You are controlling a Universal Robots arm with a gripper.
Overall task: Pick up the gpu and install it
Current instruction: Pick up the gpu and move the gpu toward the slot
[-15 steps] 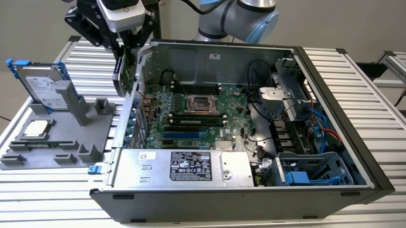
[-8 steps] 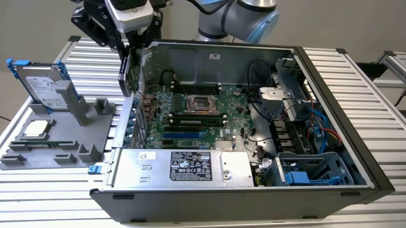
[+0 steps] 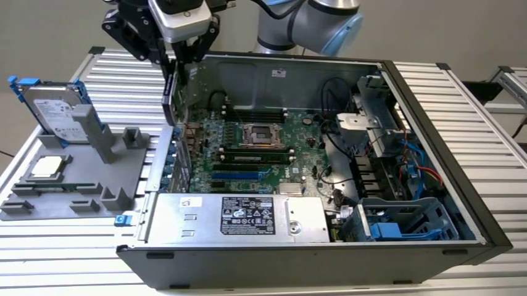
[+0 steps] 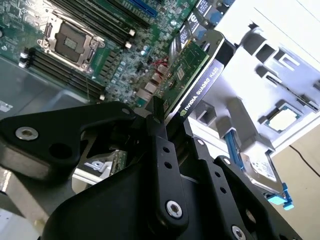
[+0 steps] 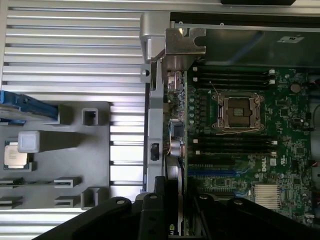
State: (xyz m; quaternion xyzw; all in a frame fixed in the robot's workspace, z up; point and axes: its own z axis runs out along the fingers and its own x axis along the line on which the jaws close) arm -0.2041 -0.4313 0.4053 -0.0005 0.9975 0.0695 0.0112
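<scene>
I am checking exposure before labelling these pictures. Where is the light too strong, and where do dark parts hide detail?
Second wrist view: the gray holder is washed out near white, and the gripper holding the gpu is almost black. First wrist view: the ribbed table is bright. Exterior view: light is even, with shade inside the computer case.

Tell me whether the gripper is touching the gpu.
Touching. In the second wrist view the gripper clamps the gpu by its near edge, with no gap showing.
</scene>
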